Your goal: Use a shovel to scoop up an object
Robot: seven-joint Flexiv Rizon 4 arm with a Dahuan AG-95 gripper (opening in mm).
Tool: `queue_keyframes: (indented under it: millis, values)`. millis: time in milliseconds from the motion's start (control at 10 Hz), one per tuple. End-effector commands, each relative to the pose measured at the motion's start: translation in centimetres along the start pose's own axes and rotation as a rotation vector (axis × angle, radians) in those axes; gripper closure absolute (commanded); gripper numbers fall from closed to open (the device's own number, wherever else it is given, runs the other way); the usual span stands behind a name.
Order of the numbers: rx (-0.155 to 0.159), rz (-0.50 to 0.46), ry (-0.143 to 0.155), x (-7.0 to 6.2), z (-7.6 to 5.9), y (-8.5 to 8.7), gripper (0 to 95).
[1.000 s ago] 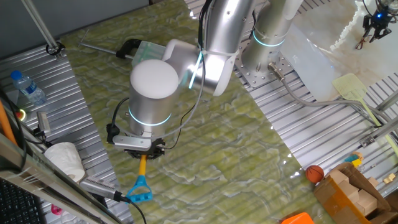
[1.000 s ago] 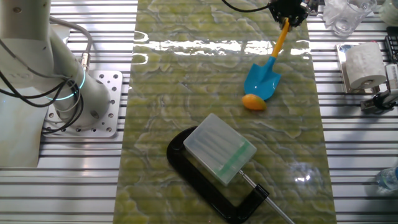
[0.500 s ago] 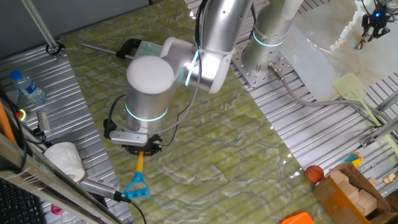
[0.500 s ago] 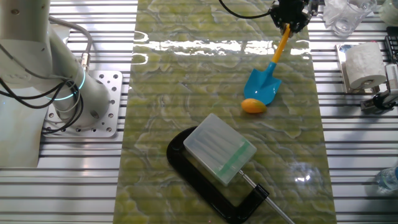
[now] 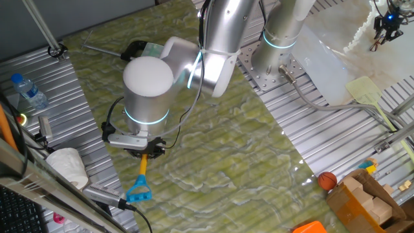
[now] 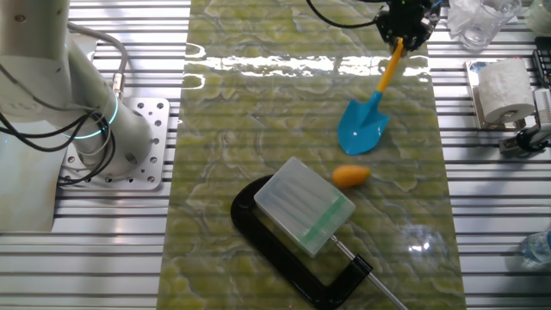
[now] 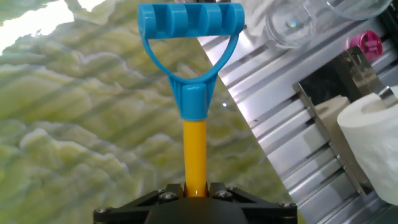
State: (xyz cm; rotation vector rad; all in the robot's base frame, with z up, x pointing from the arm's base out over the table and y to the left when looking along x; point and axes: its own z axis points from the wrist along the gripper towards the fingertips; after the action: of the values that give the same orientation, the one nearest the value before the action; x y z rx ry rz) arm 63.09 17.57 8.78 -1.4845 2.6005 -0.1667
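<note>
My gripper point(image 6: 403, 26) is shut on the yellow shaft point(image 7: 195, 152) of the shovel. In the other fixed view its blue blade point(image 6: 362, 132) rests tip-down on the green marbled mat. The object point(image 6: 350, 176), a small orange oval lump, lies on the mat a short gap beyond the blade tip, close to the translucent box. The hand view shows the shaft clamped between the fingers and the blue D-shaped end point(image 7: 189, 25) ahead. From the one fixed view, my gripper point(image 5: 143, 150) holds the shaft with the D-end point(image 5: 138, 193) sticking out; the blade and object are hidden behind the arm.
A black C-clamp holding a translucent box point(image 6: 303, 205) lies just beyond the object. A paper roll point(image 6: 502, 89) and clear cups stand on the metal slats beside the mat. The arm's base point(image 6: 129, 142) is on the opposite side. An orange ball point(image 5: 327, 180) and a pale green spatula point(image 5: 369, 90) lie far off.
The gripper carried the shovel forward along the mat. The object, which was touching the blade tip, rolled away toward the clamp and now lies apart from the blade.
</note>
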Motion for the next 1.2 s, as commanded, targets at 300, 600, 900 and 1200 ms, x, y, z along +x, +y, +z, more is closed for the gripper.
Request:
queue_keyframes:
  millis: [300, 600, 900, 1200]
  values:
    - [0.013, -0.058, 0.012, 0.9, 0.0, -0.7, 95.0]
    - [0.038, -0.089, 0.021, 1.4, 0.0, -1.1, 95.0]
    - [0.075, -0.122, 0.022, 2.6, 0.2, -1.9, 95.0]
    - [0.095, -0.133, 0.007, 3.5, 0.8, -2.6, 95.0]
